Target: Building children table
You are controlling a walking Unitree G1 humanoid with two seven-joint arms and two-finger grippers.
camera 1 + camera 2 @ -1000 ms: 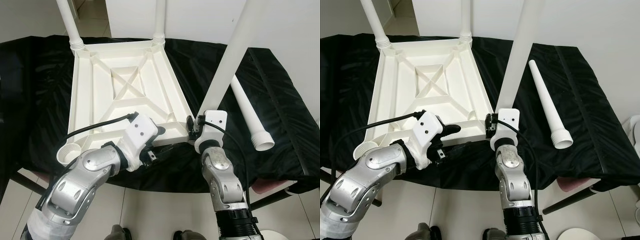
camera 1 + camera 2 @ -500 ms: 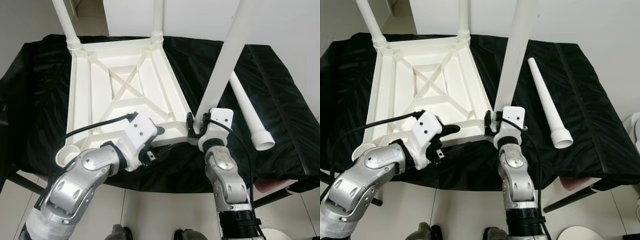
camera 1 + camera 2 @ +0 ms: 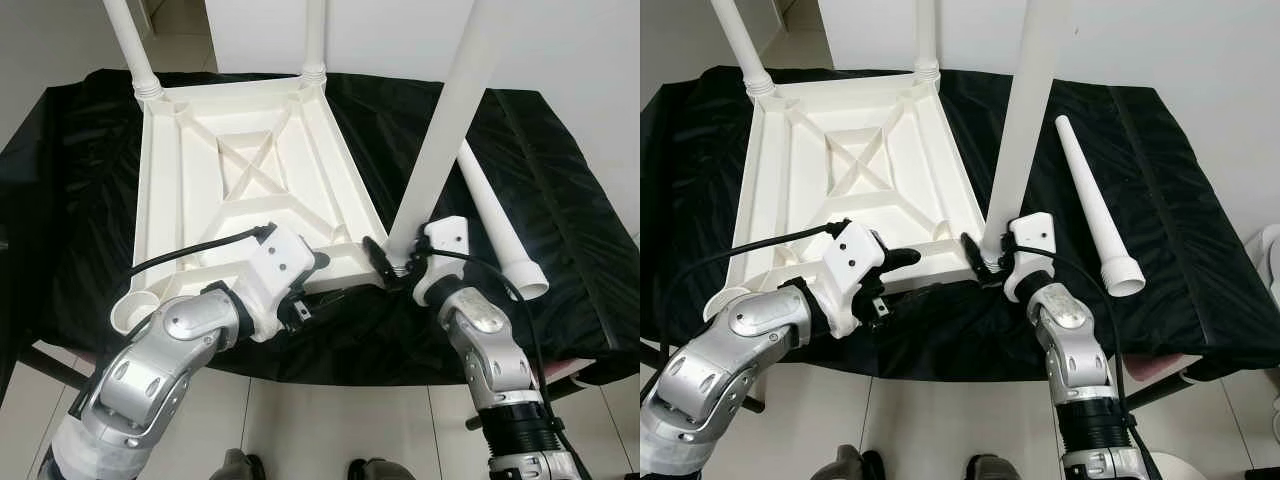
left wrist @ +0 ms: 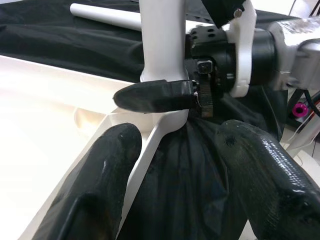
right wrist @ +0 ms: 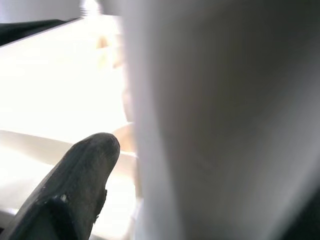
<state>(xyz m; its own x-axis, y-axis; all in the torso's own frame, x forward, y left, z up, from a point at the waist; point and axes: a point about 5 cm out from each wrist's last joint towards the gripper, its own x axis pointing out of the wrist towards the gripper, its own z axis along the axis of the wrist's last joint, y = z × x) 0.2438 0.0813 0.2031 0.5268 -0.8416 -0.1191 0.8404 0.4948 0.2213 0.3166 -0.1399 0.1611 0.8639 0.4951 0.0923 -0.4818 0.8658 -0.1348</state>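
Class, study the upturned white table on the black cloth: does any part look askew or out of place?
Yes. The near-right leg, between the right end effector's open fingers at its base, stands upright, like the two far legs. A fourth leg lies loose on the cloth, and the near-left socket holds no leg.

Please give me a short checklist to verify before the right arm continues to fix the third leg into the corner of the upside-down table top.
1. Right end effector closed on the third leg near its base: not ok, its fingers are open.
2. Third leg base sits at the near right corner socket of the table top: ok; fully seated: cannot tell.
3. Third leg upright like the two far legs: ok.
4. Left end effector at the table top's near edge, fingers open: ok; whether it presses on the edge: cannot tell.
5. Fourth leg lies on the black cloth, ready for later: ok.
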